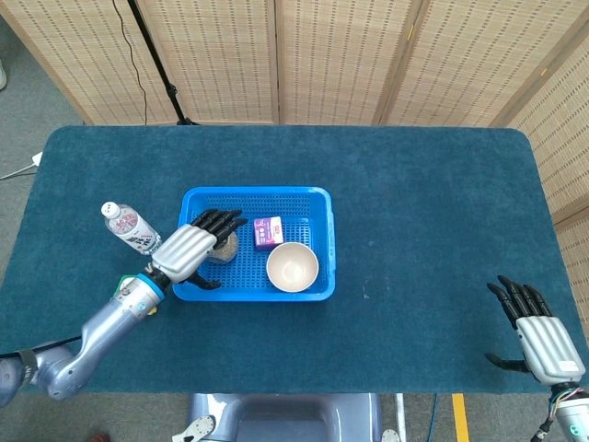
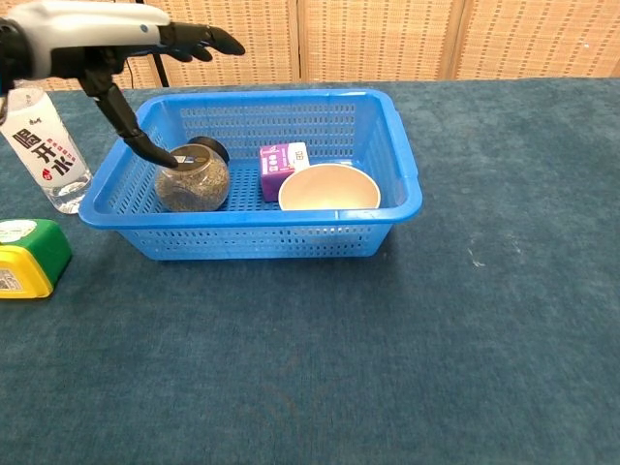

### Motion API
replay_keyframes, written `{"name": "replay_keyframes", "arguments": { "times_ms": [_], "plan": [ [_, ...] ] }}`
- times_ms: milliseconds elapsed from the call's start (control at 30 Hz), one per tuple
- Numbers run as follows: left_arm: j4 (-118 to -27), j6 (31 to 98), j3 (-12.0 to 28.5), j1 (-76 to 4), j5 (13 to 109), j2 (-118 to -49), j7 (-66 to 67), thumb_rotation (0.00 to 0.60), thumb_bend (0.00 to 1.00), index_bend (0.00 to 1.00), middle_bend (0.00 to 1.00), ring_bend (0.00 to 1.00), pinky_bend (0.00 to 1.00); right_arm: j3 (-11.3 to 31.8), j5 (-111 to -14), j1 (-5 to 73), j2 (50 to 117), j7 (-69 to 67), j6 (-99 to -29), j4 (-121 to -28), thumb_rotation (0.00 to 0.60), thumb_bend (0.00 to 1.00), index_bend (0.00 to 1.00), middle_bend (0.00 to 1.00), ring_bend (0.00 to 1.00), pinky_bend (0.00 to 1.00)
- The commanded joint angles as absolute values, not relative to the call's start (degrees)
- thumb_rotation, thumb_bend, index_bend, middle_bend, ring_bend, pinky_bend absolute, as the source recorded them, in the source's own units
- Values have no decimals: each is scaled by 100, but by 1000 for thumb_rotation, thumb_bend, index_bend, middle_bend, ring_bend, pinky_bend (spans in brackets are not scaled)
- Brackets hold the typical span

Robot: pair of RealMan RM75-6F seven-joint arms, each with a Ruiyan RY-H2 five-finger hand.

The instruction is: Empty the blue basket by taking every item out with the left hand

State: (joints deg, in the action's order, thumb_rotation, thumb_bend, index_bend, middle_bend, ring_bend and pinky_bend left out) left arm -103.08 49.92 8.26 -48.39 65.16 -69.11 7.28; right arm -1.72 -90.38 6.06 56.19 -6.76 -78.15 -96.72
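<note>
The blue basket holds a round glass jar with a black lid, a small purple box and a white bowl. My left hand hovers over the basket's left end. Its fingers are stretched out above the jar, which it partly hides in the head view. The thumb points down toward the jar's lid, and it holds nothing. My right hand lies open at the table's near right corner.
A water bottle lies left of the basket. A green and yellow object sits on the blue cloth nearer the front left. Woven screens stand behind the table.
</note>
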Motion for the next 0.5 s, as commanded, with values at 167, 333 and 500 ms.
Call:
{"name": "replay_keyframes", "arguments": {
  "times_ms": [167,333,500],
  "plan": [
    [-9711,4910,1029,-5321,5302,-7847,1573,600,138,0,0,0,0,-162,-9012,617,5604,-777,-7800,-9638,600,0,0,0,0,0],
    [-9444,4869,1145,-5494,4954,-8097,1692,600,194,0,0,0,0,-155,-8989,647,5604,-840,-7745,-9603,600,0,0,0,0,0],
    [-9209,4866,1252,-5679,4729,-8335,1839,600,205,6,0,0,0,-152,-8966,678,5615,-851,-7682,-9576,600,0,0,0,0,0]
  ]
}}
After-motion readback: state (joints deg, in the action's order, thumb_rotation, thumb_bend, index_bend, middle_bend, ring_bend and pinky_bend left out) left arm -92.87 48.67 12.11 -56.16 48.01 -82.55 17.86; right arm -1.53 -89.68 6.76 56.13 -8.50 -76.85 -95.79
